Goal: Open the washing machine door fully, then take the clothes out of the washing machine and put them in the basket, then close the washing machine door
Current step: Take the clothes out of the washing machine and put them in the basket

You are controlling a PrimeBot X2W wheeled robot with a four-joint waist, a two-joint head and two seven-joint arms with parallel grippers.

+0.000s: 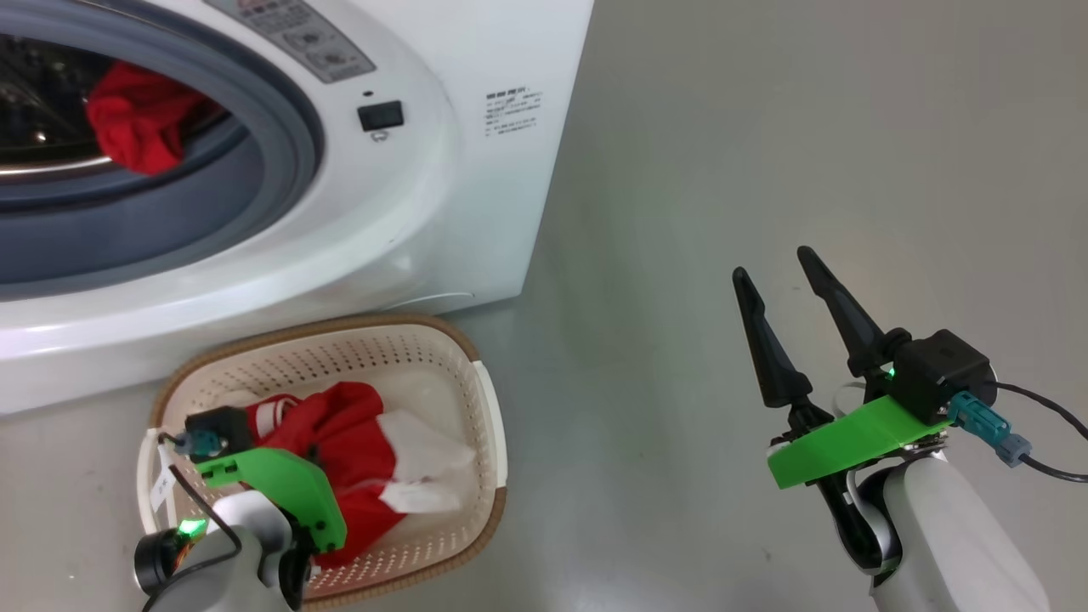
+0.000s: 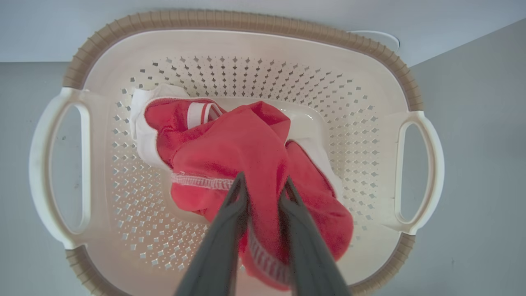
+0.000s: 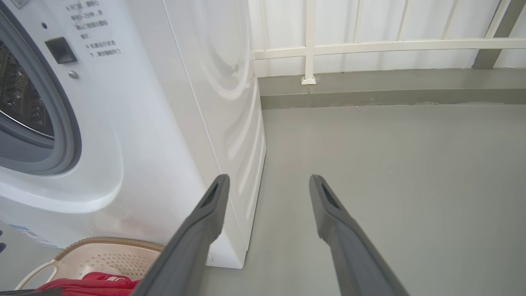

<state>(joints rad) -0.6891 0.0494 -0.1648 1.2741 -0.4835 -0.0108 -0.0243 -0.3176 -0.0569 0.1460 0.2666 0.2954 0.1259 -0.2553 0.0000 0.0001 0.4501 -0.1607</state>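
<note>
The washing machine (image 1: 476, 212) stands at the upper left with its round opening uncovered; its door is out of view. One of the clothes, red (image 1: 140, 119), lies in the drum. On the floor in front sits the basket (image 1: 484, 357) holding a red and white garment (image 1: 357, 442). My left gripper (image 2: 264, 179) points down into the basket (image 2: 246, 20), its fingers parted part-way, open, with a fold of the red garment (image 2: 238, 144) still between them. To the right my right gripper (image 1: 770, 263) hangs over bare floor, open and empty.
Grey floor (image 1: 765, 127) stretches to the right of the machine. In the right wrist view a white railing and wall (image 3: 370, 45) stand behind the machine (image 3: 164, 123), and the basket's rim (image 3: 111, 244) shows at the lower left.
</note>
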